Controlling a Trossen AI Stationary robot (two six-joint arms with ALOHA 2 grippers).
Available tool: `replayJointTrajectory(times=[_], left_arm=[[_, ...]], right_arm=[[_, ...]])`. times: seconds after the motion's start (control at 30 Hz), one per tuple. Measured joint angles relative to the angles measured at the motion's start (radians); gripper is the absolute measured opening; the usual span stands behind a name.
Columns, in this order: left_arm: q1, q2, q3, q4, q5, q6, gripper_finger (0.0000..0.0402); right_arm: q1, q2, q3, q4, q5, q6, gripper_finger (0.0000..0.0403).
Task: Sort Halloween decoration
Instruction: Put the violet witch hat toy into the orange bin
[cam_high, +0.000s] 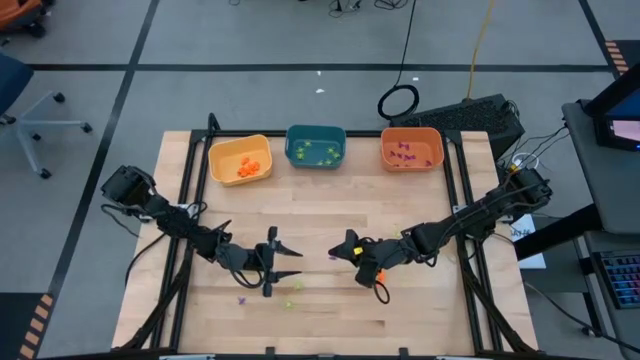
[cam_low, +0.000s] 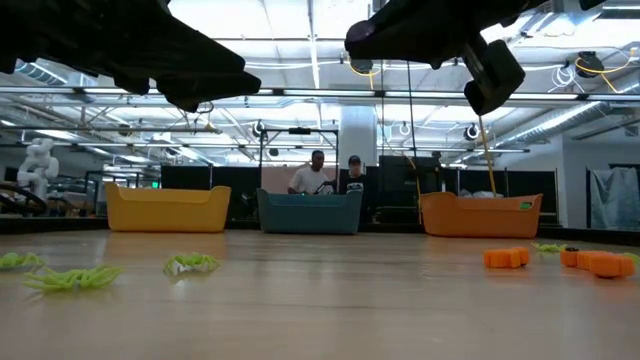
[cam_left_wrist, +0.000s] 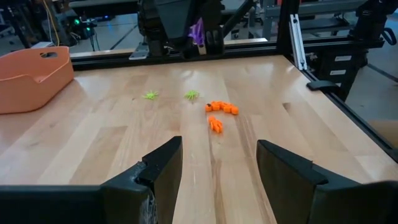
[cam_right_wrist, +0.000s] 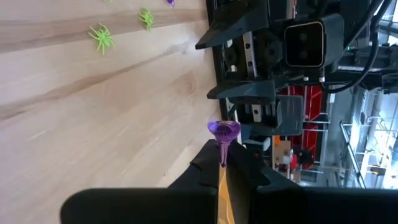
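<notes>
So my right gripper (cam_right_wrist: 222, 155) is clamped on a purple trinket (cam_right_wrist: 223, 132), sticking straight out past the tips. The orange bin (cam_high: 411, 148) with the purple ones sits ahead, well away. Left gripper (cam_left_wrist: 217, 168) hangs open, empty.

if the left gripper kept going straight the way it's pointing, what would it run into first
Probably the right gripper facing it; depth and height are uncertain.

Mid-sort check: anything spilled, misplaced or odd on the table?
Nothing stands out. Loose green spiders and orange trinkets lie unsorted on the table; the right hand pinches a purple trinket; left hand open.
</notes>
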Motion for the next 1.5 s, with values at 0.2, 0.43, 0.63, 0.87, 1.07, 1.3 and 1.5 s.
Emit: replayJointTrajectory(times=[0.2,0.43,0.63,0.87,1.07,1.3,1.5], left_arm=[[0.000,0.000,0.000,0.000,0.000,0.000,0.0205],[0.000,0.000,0.000,0.000,0.000,0.001,0.0205],[0.000,0.000,0.000,0.000,0.000,0.001,0.0205],[0.000,0.000,0.000,0.000,0.000,0.002,0.0205],[0.000,0.000,0.000,0.000,0.000,0.002,0.0205],[0.000,0.000,0.000,0.000,0.000,0.002,0.0205],[0.000,0.000,0.000,0.000,0.000,0.002,0.0205]], right_arm=[[0.001,0.000,0.000,0.000,0.000,0.002,0.0000],[0.000,0.000,0.000,-0.001,0.000,0.050,0.0000],[0.000,0.000,0.000,-0.001,0.000,0.129,0.0000],[0.001,0.000,0.000,-0.001,0.000,0.213,0.0000],[0.000,0.000,0.000,-0.001,0.000,0.341,0.0000],[0.001,0.000,0.000,-0.001,0.031,0.639,0.0000],[0.000,0.000,0.000,-0.004,0.233,1.031,0.0000]])
